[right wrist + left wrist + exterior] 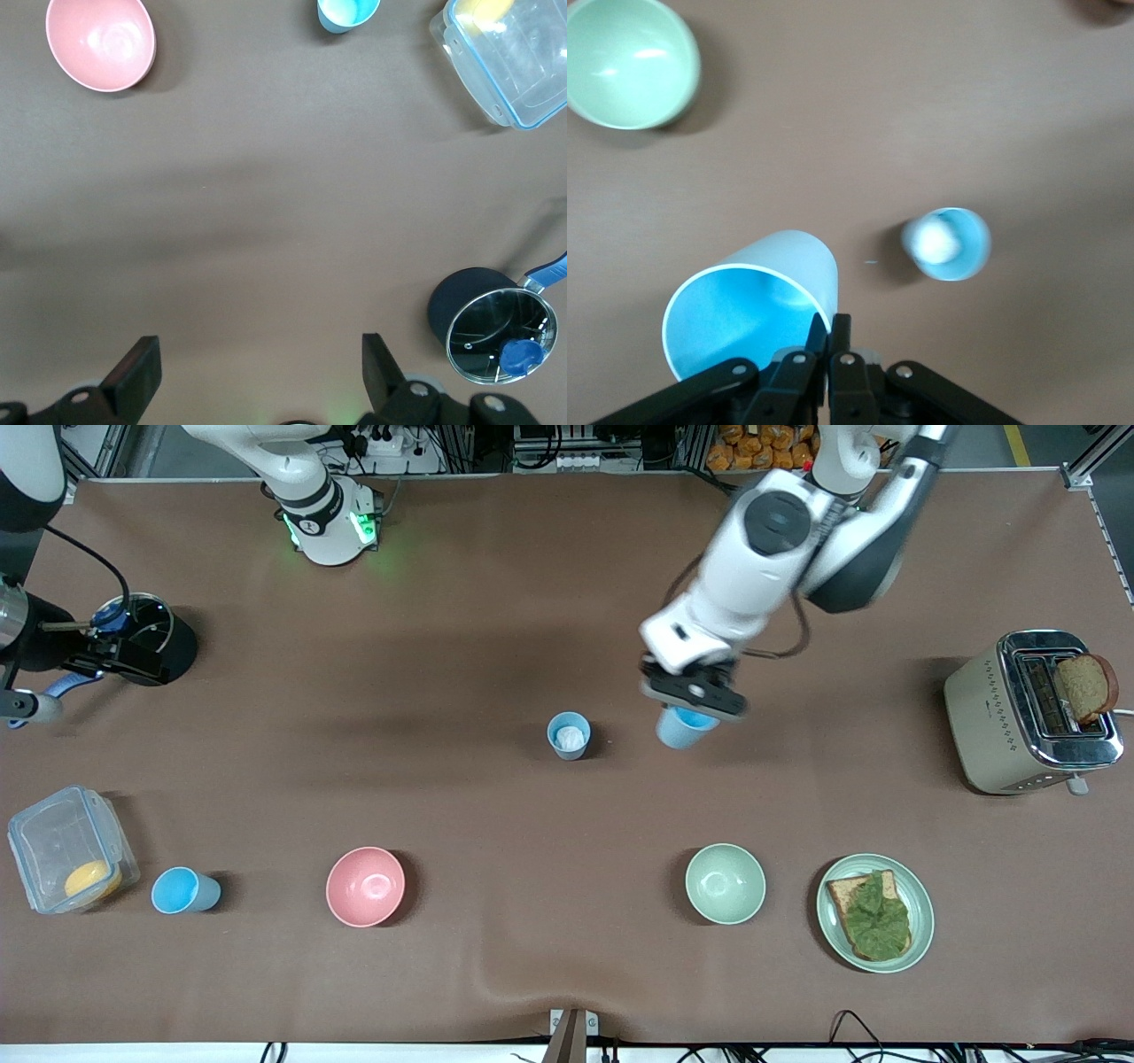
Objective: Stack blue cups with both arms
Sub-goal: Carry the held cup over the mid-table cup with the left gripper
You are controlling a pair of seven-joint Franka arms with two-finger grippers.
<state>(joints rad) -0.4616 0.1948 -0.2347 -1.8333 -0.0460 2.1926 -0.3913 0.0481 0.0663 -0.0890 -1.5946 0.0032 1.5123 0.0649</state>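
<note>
I count three blue cups. The left hand pinches one cup up over the surface. One with something white inside stands close by. The third sits near the box. Two bowls too. The right hand waits, wide open.

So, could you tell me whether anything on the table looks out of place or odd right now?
Yes: the cup standing mid-table has a whitish lump inside it, an odd thing in a cup meant for stacking. The left gripper, shut on the blue cup, holds it tilted.
</note>
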